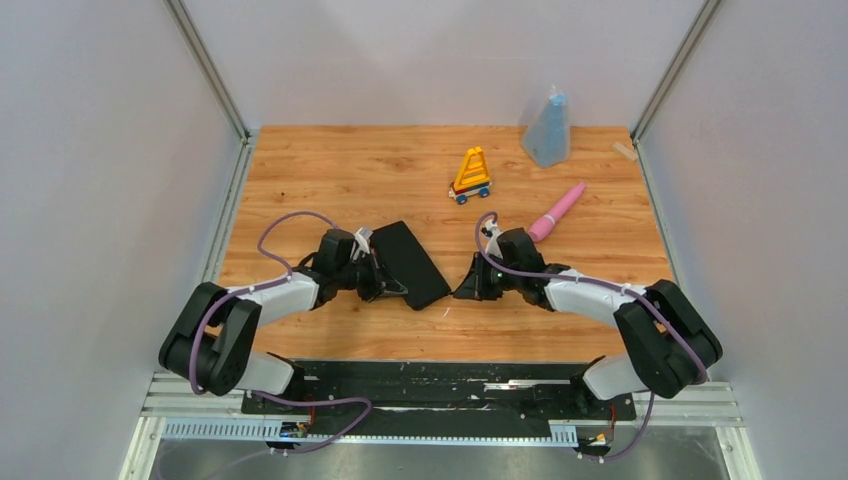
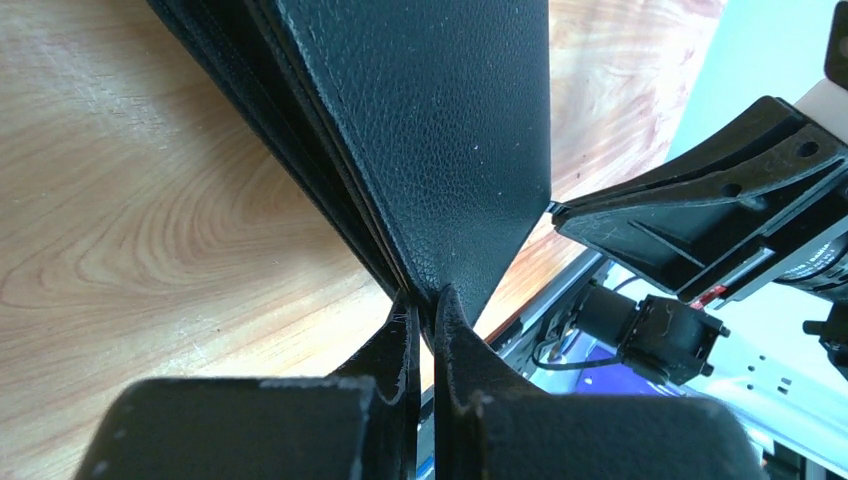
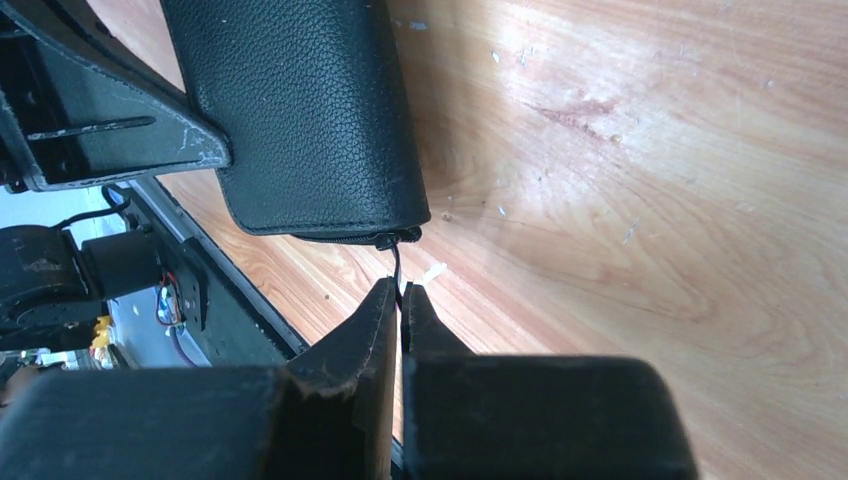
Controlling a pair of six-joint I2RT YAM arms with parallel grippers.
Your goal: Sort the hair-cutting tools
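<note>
1. The left end effector is pinched pretty much shut on the near edge of the black case, which sits on the counter between the two arms.
2. The right end effector is closed down to a sliver on the thin zipper pull at the case's corner.
3. I can't spot any scissors or combs in any view. My guess is they're inside the case, so it has to be opened before any sorting.
4. What worries me is how skinny that pull is. A tug at the wrong angle could slide it right out of the fingers.
5. The left grip is also only on an edge. If it slips when the zipper drags, the whole case skids instead of unzipping.
6. If it pops open fast, slim metal scissors could spill toward the pink wand or the yellow toy and muddle things.
</note>
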